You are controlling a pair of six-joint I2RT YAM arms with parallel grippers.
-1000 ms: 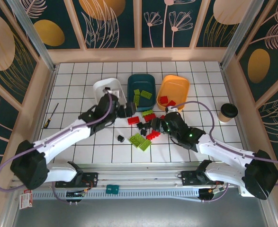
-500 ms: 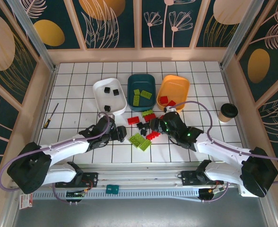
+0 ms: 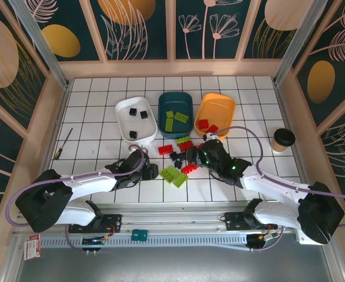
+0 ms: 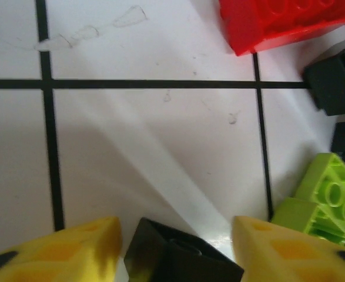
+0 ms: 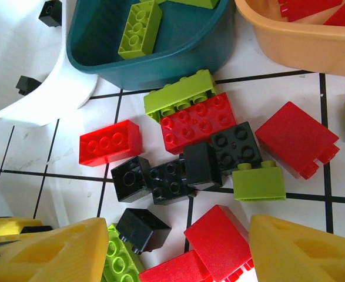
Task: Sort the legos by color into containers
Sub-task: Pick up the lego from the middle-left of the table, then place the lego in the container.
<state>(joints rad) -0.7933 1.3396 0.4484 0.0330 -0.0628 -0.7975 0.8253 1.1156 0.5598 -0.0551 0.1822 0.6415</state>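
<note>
- The white bin (image 3: 125, 123), with black bricks in it, is sitting at the left of the row.
- The left gripper (image 4: 175, 223) is straddling a lone black brick (image 4: 178, 258) on the table (image 4: 160, 147). Its jaws are standing just beside the brick's sides, but I cannot tell whether they are pressing.
- That brick is looking light, stiff and slick, so flat opposite walls are the best hold. It is lying skewed, one corner pointing ahead, its long axis unclear.
- The right gripper (image 5: 178, 226) is hovering over the mixed pile (image 5: 198, 120), jaws wide and holding nothing.
</note>
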